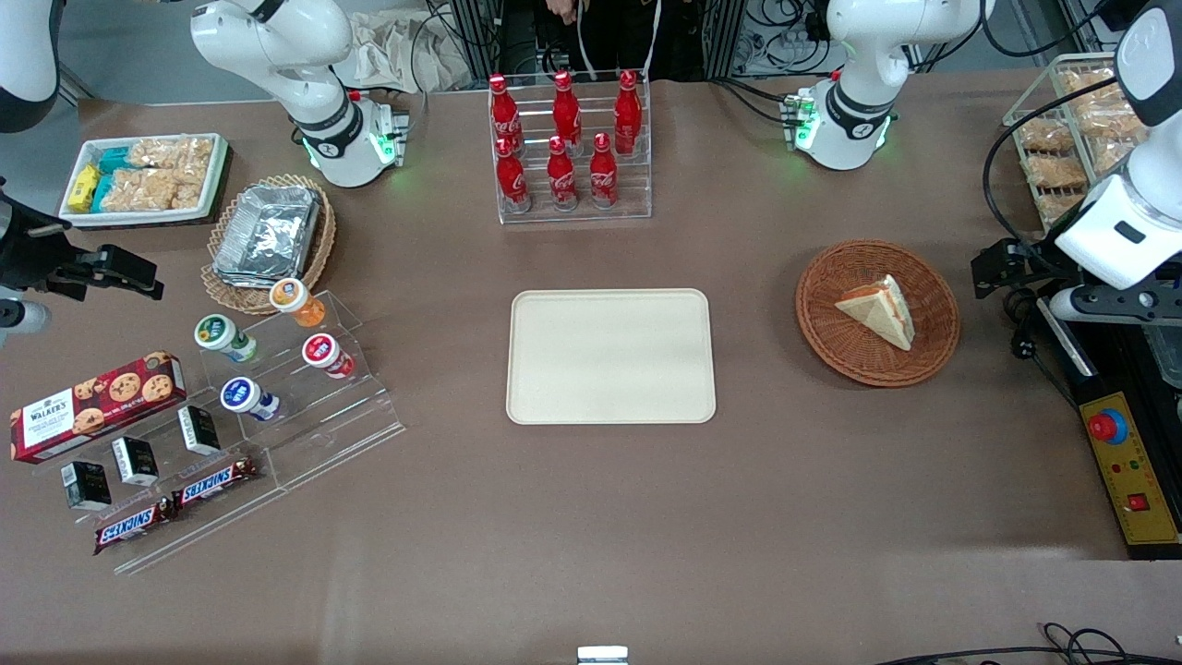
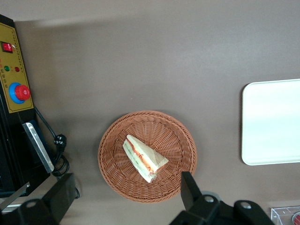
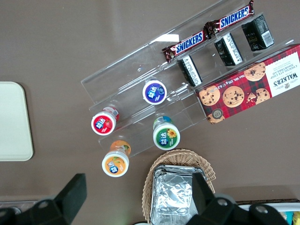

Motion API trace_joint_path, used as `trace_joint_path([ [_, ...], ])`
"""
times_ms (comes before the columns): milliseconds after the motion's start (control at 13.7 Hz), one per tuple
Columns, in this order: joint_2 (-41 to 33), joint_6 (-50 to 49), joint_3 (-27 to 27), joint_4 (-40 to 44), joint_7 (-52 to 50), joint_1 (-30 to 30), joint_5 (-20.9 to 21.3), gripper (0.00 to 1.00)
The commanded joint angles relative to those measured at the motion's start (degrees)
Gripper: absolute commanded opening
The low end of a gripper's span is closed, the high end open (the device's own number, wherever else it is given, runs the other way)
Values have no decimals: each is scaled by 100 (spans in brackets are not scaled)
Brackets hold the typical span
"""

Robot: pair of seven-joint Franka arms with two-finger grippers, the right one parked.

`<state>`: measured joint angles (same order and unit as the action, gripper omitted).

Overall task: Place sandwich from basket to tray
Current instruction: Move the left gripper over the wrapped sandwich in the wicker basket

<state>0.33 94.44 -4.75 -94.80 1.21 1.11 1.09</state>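
We see the sandwich (image 1: 878, 308) lying in the basket (image 1: 877, 312), which sits at three o'clock of the tray (image 1: 610, 356), well apart. Our gripper (image 2: 126, 199) hangs above the basket's edge, fingers (image 2: 189, 188) spread wide, grasping nothing.

Sandwich (image 1: 878, 309) lies in the basket (image 1: 831, 342), beside the tray (image 1: 610, 356); open pincer (image 2: 126, 194) hovers above the basket

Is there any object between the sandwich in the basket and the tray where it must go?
Nothing visible does. The sandwich lies in the basket, and only bare table separates that basket from the tray. The hand hangs open above the basket, toward the working arm's end of the table.
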Motion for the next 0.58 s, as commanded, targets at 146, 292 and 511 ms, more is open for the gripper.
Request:
trace_joint_path([
  [146, 46, -145, -52, 146, 28, 56, -13, 100],
  [292, 46, -145, -52, 138, -24, 47, -21, 100],
  [511, 38, -154, -52, 120, 10, 38, -4, 100],
])
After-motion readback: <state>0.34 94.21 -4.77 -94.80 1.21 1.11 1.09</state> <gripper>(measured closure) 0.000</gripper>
